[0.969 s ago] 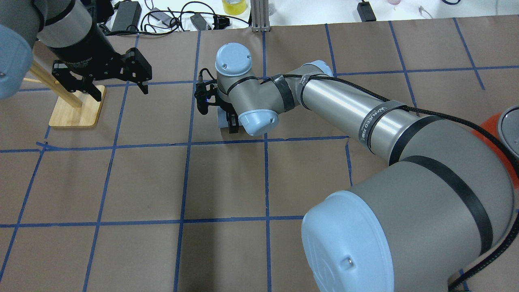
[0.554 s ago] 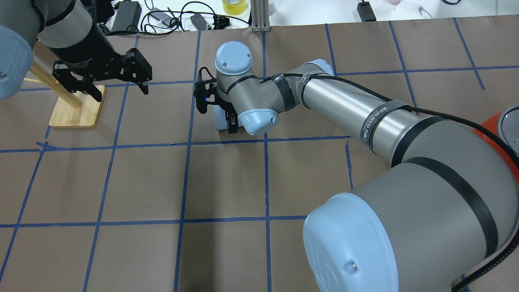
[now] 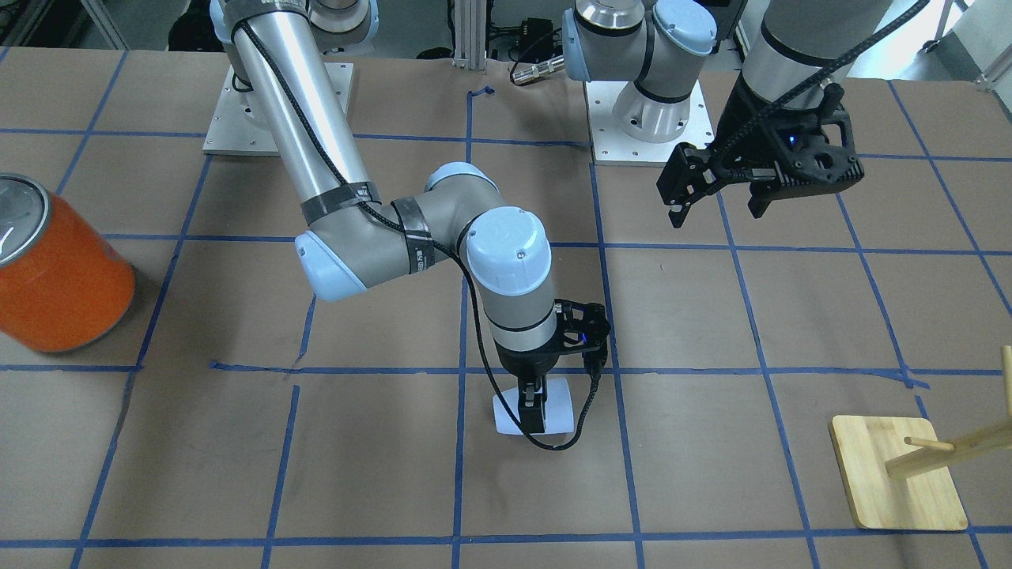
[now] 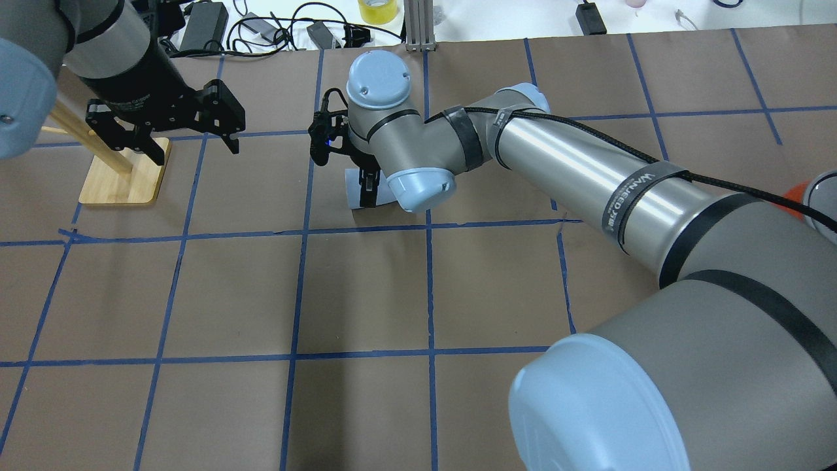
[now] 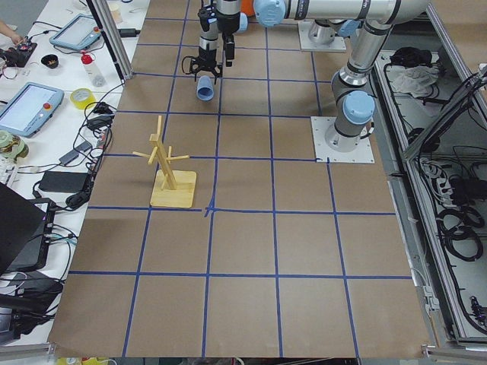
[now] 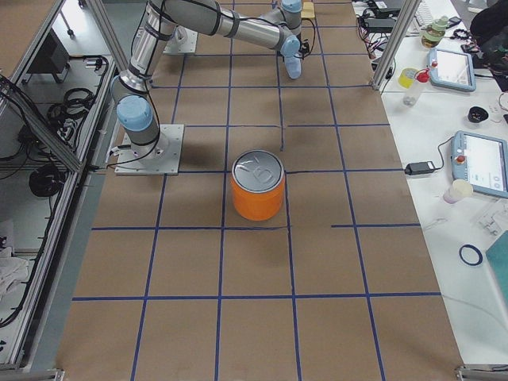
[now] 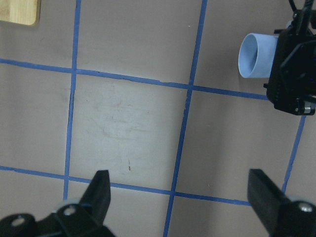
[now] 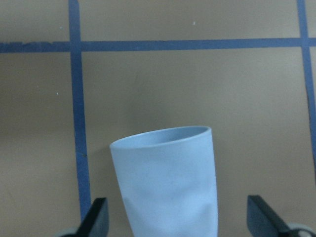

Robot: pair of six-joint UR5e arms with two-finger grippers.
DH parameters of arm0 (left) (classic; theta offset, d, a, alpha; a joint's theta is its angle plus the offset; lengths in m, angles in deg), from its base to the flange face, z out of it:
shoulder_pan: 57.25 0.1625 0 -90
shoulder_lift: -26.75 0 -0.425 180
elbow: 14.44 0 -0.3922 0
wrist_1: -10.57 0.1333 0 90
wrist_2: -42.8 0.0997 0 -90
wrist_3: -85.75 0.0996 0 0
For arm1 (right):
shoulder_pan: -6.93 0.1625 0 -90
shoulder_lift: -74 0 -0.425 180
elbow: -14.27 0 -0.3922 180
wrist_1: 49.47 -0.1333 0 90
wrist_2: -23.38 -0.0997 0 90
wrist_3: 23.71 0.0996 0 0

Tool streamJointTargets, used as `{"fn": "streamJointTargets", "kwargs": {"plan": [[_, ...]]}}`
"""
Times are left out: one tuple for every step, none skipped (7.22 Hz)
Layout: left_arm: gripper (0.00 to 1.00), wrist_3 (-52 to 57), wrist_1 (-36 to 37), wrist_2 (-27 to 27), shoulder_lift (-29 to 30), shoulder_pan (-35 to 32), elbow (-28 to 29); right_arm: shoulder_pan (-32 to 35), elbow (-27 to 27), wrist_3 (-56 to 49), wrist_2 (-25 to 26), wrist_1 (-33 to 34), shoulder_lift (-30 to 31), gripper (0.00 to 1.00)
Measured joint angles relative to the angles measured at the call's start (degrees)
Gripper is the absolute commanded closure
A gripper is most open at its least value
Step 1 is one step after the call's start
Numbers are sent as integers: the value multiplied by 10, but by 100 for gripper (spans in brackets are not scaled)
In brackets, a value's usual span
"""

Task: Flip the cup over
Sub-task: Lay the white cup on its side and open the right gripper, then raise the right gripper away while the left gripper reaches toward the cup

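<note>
The pale blue cup lies on its side on the brown paper, near the middle of the table. It also shows in the overhead view, the left wrist view and the right wrist view. My right gripper points down over it, open, with one finger above each side of the cup. The fingertips stand wide of its sides. My left gripper hangs open and empty above the table, apart from the cup.
A large orange canister with a silver top stands on my right side of the table. A wooden peg rack on a square base stands on my left side, close to the left gripper. Cables lie past the far edge.
My right wrist has risen slightly. The cup stays on the table below its fingers at nearly the same spot. The left arm has not moved.
</note>
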Motion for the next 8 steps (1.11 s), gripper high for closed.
{"fn": "streamJointTargets", "kwargs": {"plan": [[0, 1, 0, -12, 5, 7, 0, -6, 11, 49, 22, -14, 29, 0], [0, 2, 0, -42, 9, 22, -2, -17, 28, 116, 47, -40, 64, 0], [0, 7, 0, -85, 15, 39, -7, -33, 53, 202, 65, -66, 104, 0], [0, 21, 9, -132, 23, 49, -18, -58, 80, 297, 72, -90, 144, 0], [0, 33, 30, -174, 33, 54, -31, -94, 96, 367, 73, -125, 180, 0], [0, 38, 65, -215, 48, 57, -46, -138, 104, 402, 72, -172, 215, 0], [0, 40, 114, -259, 65, 58, -63, -178, 108, 417, 72, -217, 251, 0], [0, 41, 164, -301, 83, 59, -77, -203, 109, 429, 73, -249, 281, 0]]}}
